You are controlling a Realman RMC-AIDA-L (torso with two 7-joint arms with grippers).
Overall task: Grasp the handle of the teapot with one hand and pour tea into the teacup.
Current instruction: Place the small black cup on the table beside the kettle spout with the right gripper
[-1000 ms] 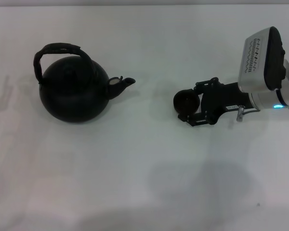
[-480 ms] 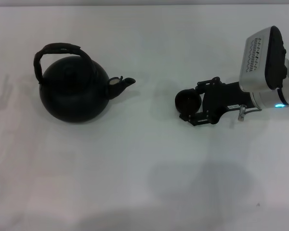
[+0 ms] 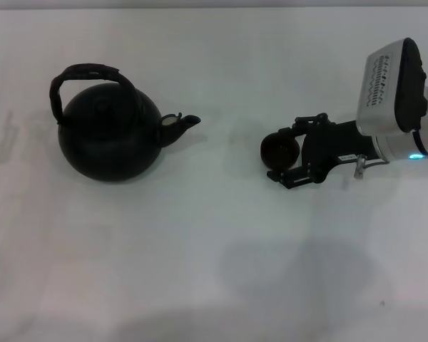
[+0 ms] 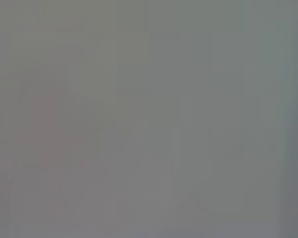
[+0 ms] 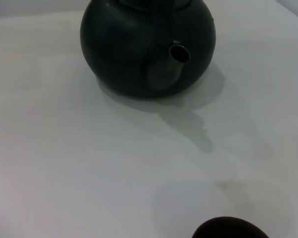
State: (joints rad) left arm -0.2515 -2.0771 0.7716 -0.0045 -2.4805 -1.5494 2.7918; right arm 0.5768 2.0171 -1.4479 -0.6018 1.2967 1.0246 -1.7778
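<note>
The matte black teapot (image 3: 108, 137) stands on the white table at the left, its short spout (image 3: 180, 125) pointing right. Its dark arched handle (image 3: 89, 73) rises over the top. The tiny dark teacup (image 3: 279, 150) sits right of centre, between the black fingers of my right gripper (image 3: 284, 151), which reaches in from the right and is open around it. In the right wrist view the teapot (image 5: 139, 44) and its spout (image 5: 178, 55) face the camera, and the teacup's rim (image 5: 231, 229) shows at the picture's edge. My left gripper is out of view.
The white tabletop (image 3: 200, 249) carries only the teapot and the teacup. A gap of bare table lies between the spout and the teacup. The left wrist view shows only a flat grey field.
My right gripper and the teacup have shifted slightly to the right together. The teapot has not moved.
</note>
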